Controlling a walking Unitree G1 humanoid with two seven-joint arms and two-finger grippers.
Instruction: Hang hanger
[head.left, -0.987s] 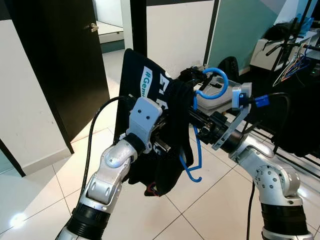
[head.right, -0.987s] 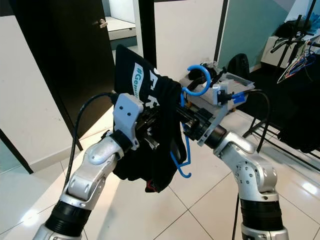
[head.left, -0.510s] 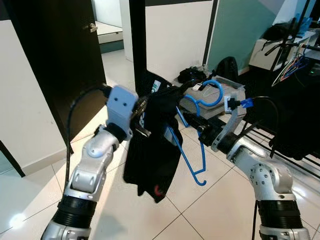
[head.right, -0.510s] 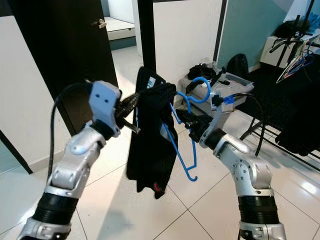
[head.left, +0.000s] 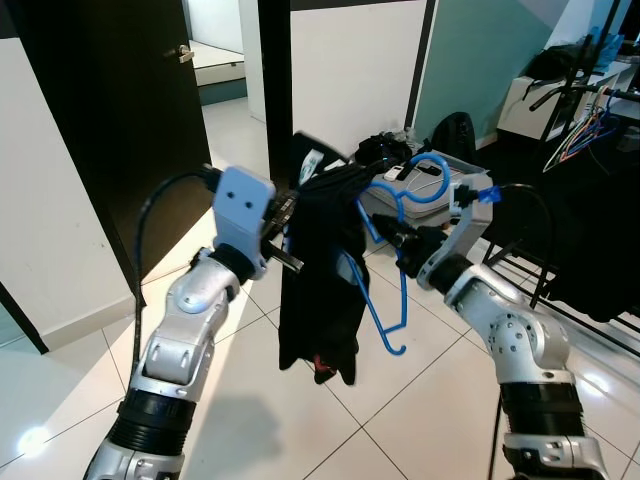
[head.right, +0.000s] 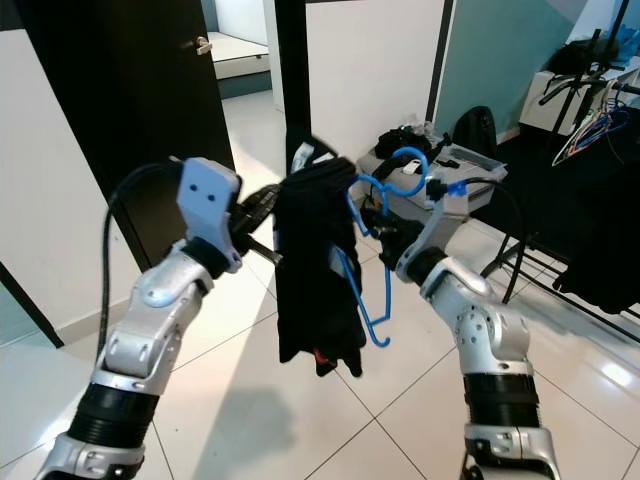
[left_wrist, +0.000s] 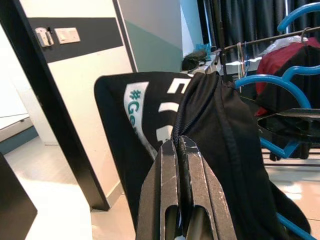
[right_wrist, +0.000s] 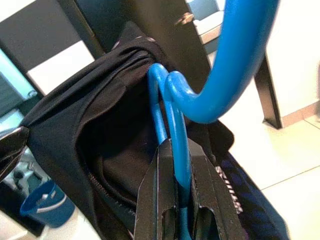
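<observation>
A blue plastic hanger (head.left: 385, 250) hangs in front of me with a black T-shirt (head.left: 322, 275) with white and teal print draped on it. My right gripper (head.left: 392, 235) is shut on one shoulder of the hanger, just under the neck. My left gripper (head.left: 292, 225) is shut on the shirt's collar edge (left_wrist: 200, 115) on the left side. The shirt hangs down bunched between both arms.
A dark door (head.left: 120, 110) stands at the left. A clothes rack (head.right: 590, 150) with dark garments and several hangers is at the right. A grey box and a black bag (head.left: 455, 135) lie on the white tiled floor behind.
Both arms have spread apart. The shirt, spread wide a second ago, now hangs narrow and bunched on the hanger. More of the hanger now shows outside the shirt.
</observation>
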